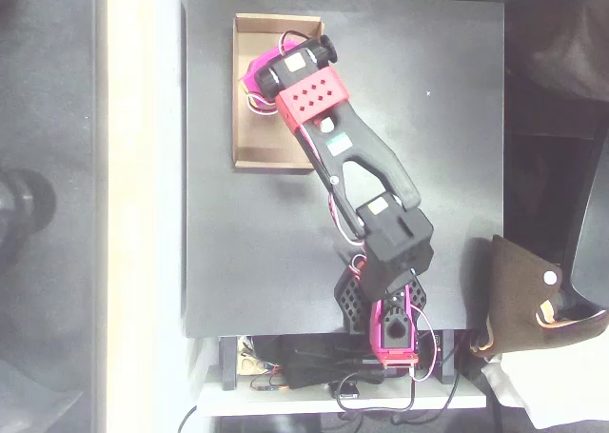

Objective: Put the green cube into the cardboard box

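Note:
The cardboard box [259, 140] lies at the far left of the black tabletop, its long side running top to bottom in the overhead view. My black and red arm reaches from the base at the bottom up across the table. Its pink gripper [254, 74] hangs over the upper half of the box, inside the walls' outline. The wrist block covers most of the fingers, so I cannot tell how the jaws stand. The green cube is hidden from this view.
The black tabletop [438, 128] has free room to the right of the arm and below the box. A white strip [143, 205] runs along its left edge. A brown object [514, 295] sits off the right edge, and cables [314, 376] lie by the arm's base.

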Robot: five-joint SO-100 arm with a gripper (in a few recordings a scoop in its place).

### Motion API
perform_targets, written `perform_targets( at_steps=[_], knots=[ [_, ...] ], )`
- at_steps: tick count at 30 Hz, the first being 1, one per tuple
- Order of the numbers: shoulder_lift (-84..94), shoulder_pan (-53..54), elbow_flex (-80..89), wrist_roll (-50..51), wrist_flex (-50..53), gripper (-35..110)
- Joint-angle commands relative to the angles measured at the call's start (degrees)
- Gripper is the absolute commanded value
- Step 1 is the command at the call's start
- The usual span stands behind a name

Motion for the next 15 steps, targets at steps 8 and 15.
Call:
perform_targets(
  at_steps=[8,15],
  knots=[
    [-0.44,-0.18,-1.14,6.94,-0.18,3],
    [-0.44,-0.26,-1.14,6.24,-0.09,4]
  ],
)
